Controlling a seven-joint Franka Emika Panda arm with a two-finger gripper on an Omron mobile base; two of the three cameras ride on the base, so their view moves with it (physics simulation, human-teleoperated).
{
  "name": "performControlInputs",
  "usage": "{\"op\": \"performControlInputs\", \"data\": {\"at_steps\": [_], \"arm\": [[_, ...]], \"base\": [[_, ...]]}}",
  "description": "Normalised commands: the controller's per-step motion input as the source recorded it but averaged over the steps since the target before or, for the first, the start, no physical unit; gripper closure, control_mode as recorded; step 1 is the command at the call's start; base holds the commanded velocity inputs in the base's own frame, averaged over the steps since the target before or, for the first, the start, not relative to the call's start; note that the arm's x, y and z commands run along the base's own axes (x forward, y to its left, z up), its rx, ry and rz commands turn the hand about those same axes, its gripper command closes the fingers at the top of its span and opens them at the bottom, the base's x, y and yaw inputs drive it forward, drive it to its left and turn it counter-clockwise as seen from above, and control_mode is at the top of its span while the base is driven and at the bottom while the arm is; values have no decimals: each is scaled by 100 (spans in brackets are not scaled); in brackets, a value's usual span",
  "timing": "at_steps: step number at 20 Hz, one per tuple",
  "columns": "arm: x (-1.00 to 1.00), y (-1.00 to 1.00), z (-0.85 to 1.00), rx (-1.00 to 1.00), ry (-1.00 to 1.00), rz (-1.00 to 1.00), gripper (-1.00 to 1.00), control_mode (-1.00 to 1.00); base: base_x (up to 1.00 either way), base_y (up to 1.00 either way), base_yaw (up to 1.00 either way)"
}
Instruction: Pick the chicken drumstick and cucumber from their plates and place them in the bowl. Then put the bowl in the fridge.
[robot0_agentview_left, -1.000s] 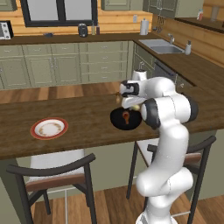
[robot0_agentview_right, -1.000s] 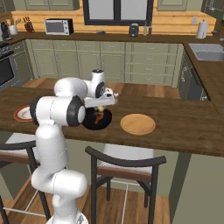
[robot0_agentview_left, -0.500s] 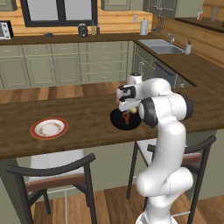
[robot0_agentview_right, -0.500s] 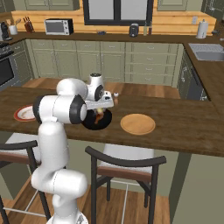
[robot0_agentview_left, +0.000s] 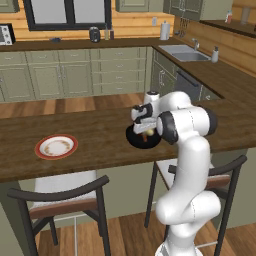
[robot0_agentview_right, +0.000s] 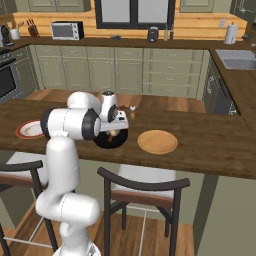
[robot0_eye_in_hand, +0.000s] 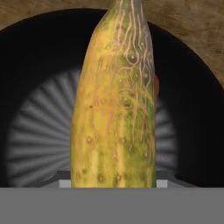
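Note:
My gripper (robot0_agentview_left: 145, 127) hangs just over the glossy black bowl (robot0_agentview_left: 133, 141) on the wooden counter, shut on the cucumber (robot0_eye_in_hand: 116, 109). In the hand view the cucumber looks yellow-green and warty and reaches out over the bowl's rim. A reddish sliver of the chicken drumstick (robot0_eye_in_hand: 156, 87) peeks out behind it, inside the bowl. The red-rimmed plate (robot0_agentview_left: 56, 146) lies bare far to the left. The orange-yellow plate (robot0_agentview_right: 157, 141) lies bare just right of the bowl (robot0_agentview_right: 106, 142). The fridge is out of view.
Two dark chairs (robot0_agentview_left: 60, 197) stand tucked under the counter's front edge (robot0_agentview_left: 75, 172). Green cabinets, a sink (robot0_agentview_left: 186, 52) and a microwave (robot0_agentview_right: 67, 30) line the far walls. A small salt shaker (robot0_agentview_right: 132, 107) stands behind the bowl.
The hand has sunk a little toward the bowl with the cucumber still in its grip. Plates and bowl have not moved.

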Motion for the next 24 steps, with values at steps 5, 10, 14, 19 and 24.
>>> {"op": "performControlInputs", "data": {"at_steps": [5, 10, 14, 19, 24], "arm": [[11, 15, -11, 0, 0, 0, -100, -100], [1, 0, 0, 0, 0, 0, -100, -100], [-1, 0, 15, 0, 0, -1, -100, -100], [-34, 0, 55, -1, -7, -5, -100, -100], [-30, -5, 43, 0, -7, -14, -100, -100]], "base": [[0, 0, 0], [0, 0, 0], [0, 0, 0], [0, 0, 0], [0, 0, 0]]}}
